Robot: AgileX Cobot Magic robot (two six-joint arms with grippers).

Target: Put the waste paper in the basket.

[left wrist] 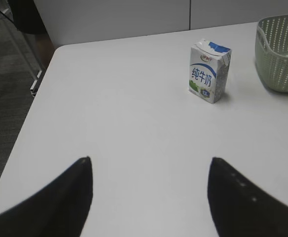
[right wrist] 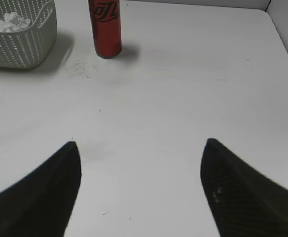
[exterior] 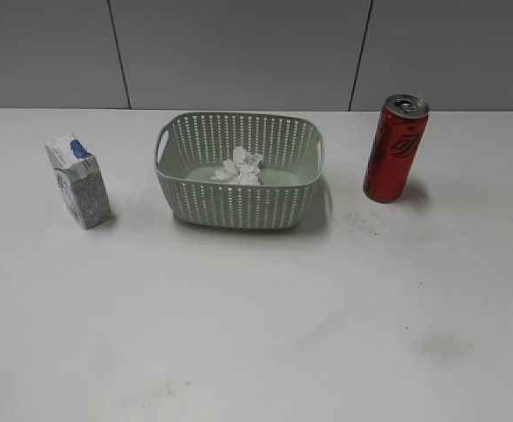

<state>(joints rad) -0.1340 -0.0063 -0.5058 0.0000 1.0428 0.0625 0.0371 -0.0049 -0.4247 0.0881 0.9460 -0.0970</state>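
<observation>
While both of my arms hang back over the near part of the white table [exterior: 256,334], the crumpled white tissue-paper wads [exterior: 242,167] lie together inside the pale sage-green perforated plastic basket [exterior: 239,200], on its floor toward the far wall. That basket stands toward the far edge of the table, about midway between its left and right edges.

My left gripper [left wrist: 149,197] shows only as two dark fingertips [left wrist: 60,202] spread wide apart, with bare tabletop between them and nothing held. It hovers near the table's left edge, and from it I see the table's far left corner rounded off. My right gripper [right wrist: 140,187] is likewise parted wide, its dark fingertips [right wrist: 237,192] framing bare table surface, empty.

To the left of the basket, apart from it, an upright white-and-blue small carton [exterior: 78,181] stands with its top closed. To the right of the basket, also apart from it and nearer the right edge, stands a tall red drinks can [exterior: 395,149], upright with its silver top showing. Some faint smudges [exterior: 362,221] mark the table between the can and the basket.
</observation>
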